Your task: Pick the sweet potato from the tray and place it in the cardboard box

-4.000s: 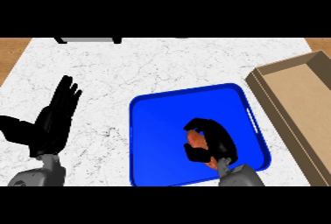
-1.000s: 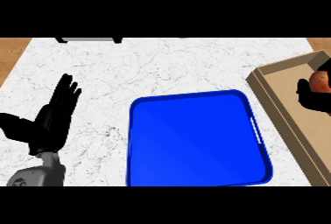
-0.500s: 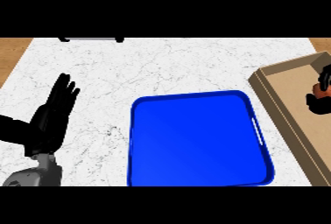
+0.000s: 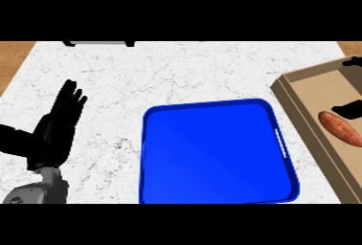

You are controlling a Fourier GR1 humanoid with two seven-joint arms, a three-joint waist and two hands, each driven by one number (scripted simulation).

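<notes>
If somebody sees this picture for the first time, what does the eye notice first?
The bright blue tray in the middle of the white counter catches the eye first. Next comes the orange sweet potato lying in the cardboard box at the right edge, with part of the black right hand just above it in the picture. The left hand rests open at the left, fingers up.

left hand (image 4: 55,131): all black, flat palm, long slim fingers (image 4: 68,101), thick thumb off the side | left forearm (image 4: 37,193): grey rounded shell, smooth, lighter sheen on its curve, meets hand at narrow grey wrist | right hand (image 4: 351,108): black too, only two dark slivers show at view's right edge
</notes>
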